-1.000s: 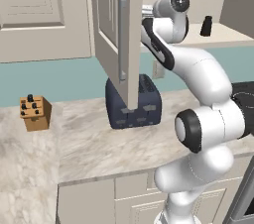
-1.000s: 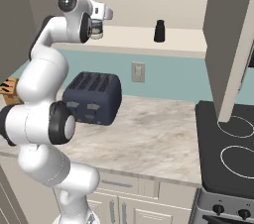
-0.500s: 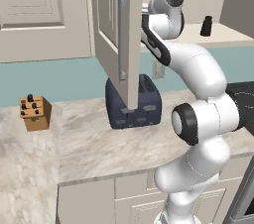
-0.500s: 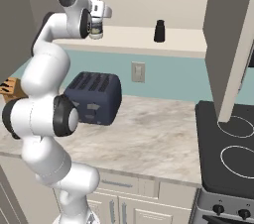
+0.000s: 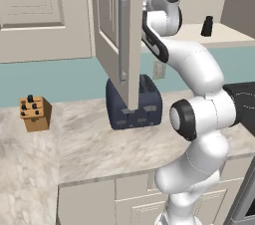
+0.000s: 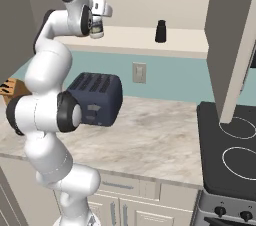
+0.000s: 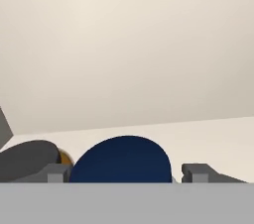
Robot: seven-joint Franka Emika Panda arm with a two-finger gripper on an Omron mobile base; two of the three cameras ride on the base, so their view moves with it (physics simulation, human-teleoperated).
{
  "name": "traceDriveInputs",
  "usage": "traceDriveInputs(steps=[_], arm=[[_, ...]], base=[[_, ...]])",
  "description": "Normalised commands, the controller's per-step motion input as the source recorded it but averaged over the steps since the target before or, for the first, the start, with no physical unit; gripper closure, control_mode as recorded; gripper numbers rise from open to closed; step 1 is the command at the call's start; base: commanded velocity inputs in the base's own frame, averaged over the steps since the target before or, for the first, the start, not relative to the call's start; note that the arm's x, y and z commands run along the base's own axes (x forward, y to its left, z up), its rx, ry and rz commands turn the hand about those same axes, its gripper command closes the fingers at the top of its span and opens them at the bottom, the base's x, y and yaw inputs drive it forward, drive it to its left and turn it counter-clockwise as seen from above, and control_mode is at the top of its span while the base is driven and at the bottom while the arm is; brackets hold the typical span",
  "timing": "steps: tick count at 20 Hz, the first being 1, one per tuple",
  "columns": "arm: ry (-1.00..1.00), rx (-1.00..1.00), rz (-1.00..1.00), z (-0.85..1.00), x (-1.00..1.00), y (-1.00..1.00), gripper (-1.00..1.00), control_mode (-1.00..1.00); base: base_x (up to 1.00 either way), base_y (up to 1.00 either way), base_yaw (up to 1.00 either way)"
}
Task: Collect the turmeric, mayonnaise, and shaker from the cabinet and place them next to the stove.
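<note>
As the arm has reached onto the cabinet (image 6: pixel 150 45) shelf, the gripper (image 7: pixel 121 173) has narrowed from wide; the mayonnaise (image 7: pixel 121 161) sits between its jaws, contact uncertain. Lifting out appears next.

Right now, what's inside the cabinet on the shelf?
On the cream shelf stands the black shaker, alone to the right. The mayonnaise sits between the gripper tips, blue lid up. An orange sliver behind the left fingertip may be the turmeric, mostly covered.
</note>
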Motion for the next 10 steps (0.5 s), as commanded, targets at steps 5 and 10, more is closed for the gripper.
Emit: traceDriveInputs(steps=[5, 10], arm=[[0.01, 0.0, 0.0, 0.0, 0.01, 0.0, 1.0, -1.0], [0.0, 0.0, 0.0, 0.0, -0.11, -0.01, 1.0, -1.0]], base=[[0.0, 0.0, 0.0], [0.0, 0.0, 0.0]])
